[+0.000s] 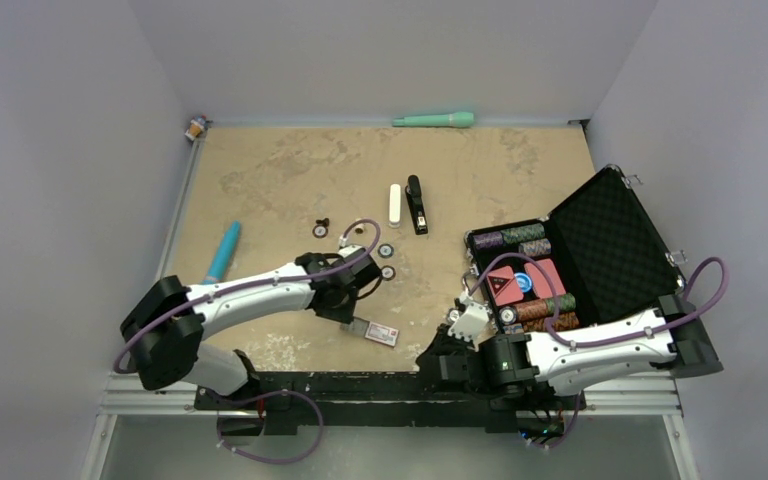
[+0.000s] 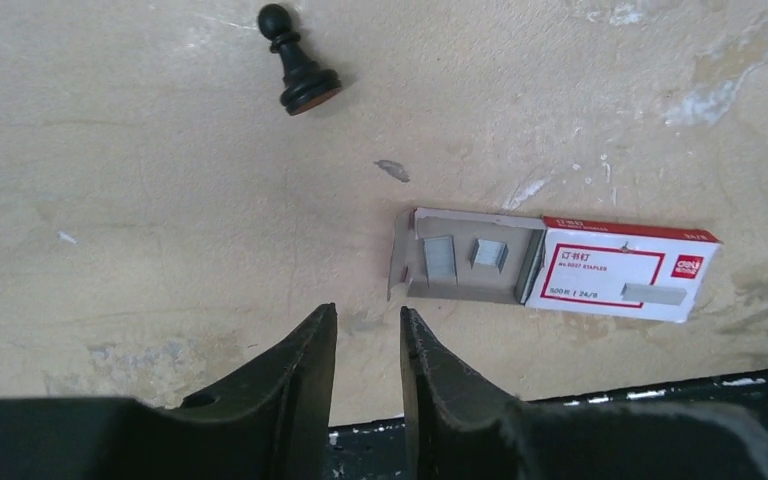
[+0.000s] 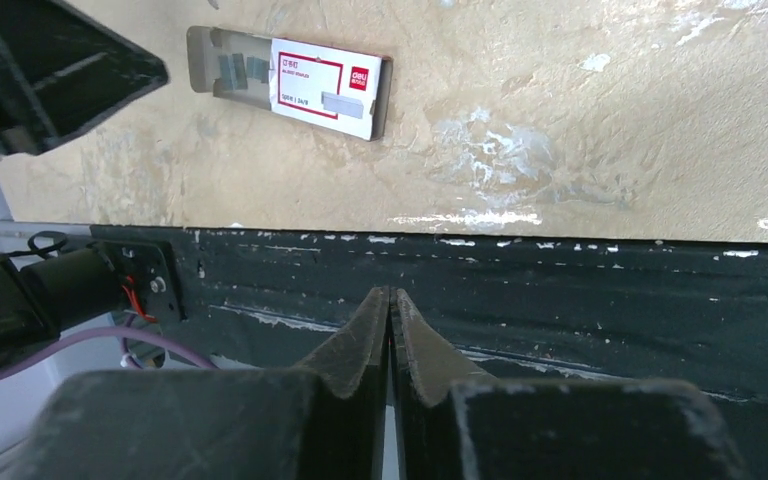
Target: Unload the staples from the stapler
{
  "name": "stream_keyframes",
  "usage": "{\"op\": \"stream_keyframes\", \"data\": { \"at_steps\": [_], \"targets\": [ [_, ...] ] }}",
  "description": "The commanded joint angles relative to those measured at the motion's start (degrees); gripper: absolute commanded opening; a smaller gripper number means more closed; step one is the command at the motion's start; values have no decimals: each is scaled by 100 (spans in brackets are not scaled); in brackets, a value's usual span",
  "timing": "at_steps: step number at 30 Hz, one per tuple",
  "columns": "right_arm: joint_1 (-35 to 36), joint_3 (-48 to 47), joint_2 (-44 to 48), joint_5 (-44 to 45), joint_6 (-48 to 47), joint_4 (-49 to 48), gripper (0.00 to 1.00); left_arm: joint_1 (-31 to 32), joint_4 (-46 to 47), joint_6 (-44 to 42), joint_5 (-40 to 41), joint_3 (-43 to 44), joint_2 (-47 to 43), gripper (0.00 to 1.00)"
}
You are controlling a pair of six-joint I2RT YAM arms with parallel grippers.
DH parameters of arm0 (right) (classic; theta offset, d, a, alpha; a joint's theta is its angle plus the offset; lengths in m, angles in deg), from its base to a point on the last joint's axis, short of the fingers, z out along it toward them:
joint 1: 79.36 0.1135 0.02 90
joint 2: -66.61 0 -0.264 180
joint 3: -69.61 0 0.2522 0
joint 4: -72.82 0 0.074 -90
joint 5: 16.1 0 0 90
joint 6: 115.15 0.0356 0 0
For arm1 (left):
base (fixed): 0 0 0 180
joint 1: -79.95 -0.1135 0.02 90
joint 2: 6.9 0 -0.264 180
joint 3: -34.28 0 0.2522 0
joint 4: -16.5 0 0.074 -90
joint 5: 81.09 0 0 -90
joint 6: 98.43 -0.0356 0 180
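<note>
The slim black stapler (image 1: 417,205) lies closed on the tan table at the centre back, far from both grippers. A white and red staple box (image 2: 610,270) lies near the front edge with its grey tray (image 2: 465,262) slid out, holding short strips of staples; it also shows in the top view (image 1: 380,333) and the right wrist view (image 3: 300,80). My left gripper (image 2: 368,312) hovers just left of the box, jaws a little apart and empty. My right gripper (image 3: 391,292) is shut and empty over the black front rail (image 3: 560,290).
A white stick (image 1: 395,204) lies beside the stapler. A black chess pawn (image 2: 298,65) and small round pieces (image 1: 386,250) lie mid-table. A blue pen (image 1: 223,250) is at left, a green marker (image 1: 435,120) at back. An open black chip case (image 1: 610,240) is at right.
</note>
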Motion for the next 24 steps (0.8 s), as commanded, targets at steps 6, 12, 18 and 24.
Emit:
{"op": "stream_keyframes", "data": {
  "at_steps": [6, 12, 18, 24],
  "targets": [
    [-599, -273, -255, -38, -996, -605, 0, -541, -597, 201, 483, -38, -977, 10],
    [-1264, -536, -993, -435, -1760, -984, 0, -718, -465, 329, 432, -83, -678, 3],
    [-1614, -614, -1602, -683, -2143, -1296, 0, -798, -69, 281, 237, -271, -279, 2],
    [-1807, -629, -2138, -859, -2279, -1508, 0, -800, 343, 107, -77, -389, -116, 0]
  ]
}}
